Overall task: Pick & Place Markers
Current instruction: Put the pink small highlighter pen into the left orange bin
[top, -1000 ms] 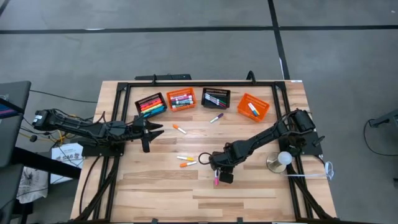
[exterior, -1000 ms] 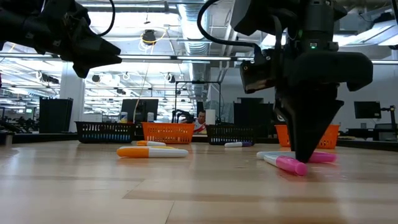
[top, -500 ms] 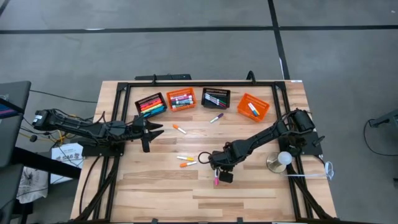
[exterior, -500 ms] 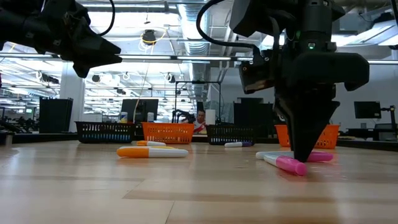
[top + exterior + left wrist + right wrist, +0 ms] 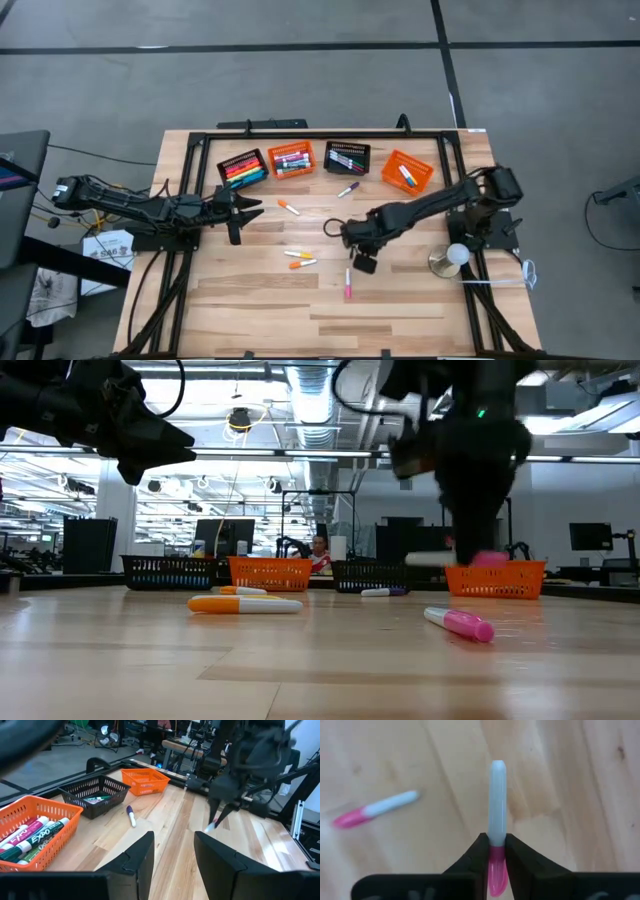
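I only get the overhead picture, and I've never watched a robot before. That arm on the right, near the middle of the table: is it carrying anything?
Observer: Yes. The right gripper is clamped on a pink-capped marker; its wrist camera shows it.
Operator: Is it up off the wood?
Observer: It is. From table height, the held marker hangs clear above the table.
Operator: And that pink one lying below it?
Observer: That second pink marker lies flat on the table, untouched.
Operator: What about the left arm?
Observer: The left gripper is open and holds nothing.
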You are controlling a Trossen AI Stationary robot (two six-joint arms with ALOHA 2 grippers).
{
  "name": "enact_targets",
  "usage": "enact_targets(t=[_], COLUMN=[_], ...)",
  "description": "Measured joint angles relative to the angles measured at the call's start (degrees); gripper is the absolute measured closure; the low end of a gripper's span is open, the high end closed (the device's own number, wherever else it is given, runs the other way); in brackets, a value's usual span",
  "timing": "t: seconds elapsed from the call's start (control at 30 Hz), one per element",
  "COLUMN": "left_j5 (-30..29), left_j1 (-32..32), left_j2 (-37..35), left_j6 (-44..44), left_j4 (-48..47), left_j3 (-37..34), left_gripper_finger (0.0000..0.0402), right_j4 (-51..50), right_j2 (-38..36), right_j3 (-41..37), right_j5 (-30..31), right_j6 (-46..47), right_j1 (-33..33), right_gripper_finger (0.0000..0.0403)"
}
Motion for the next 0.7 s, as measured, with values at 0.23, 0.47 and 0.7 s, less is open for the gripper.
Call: enact_targets(t=[0.23, 0.47, 0.7], left_j5=[0.0, 0.0, 0.0], left_j1=[0.0, 0.0, 0.0], left_j2=[0.0, 0.0, 0.0], left_j6=[0.0, 0.0, 0.1], left_j4=[0.0, 0.0, 0.0], left_j3=[0.0, 0.0, 0.0], left_gripper_finger=[0.0263, 0.0263, 0.0263], right_j4=[-0.7, -0.6, -1.2], right_j2=[-11.0, -22.0, -30.5], right_j3=[0.0, 0.1, 0.2], right_j5=[-8.2, -17.0, -19.3], right_j6=[-4.2, -6.7, -7.5], right_j1=[-5.5, -11.3, -16.1], right_gripper_finger=[0.0368, 0.0362, 0.0367])
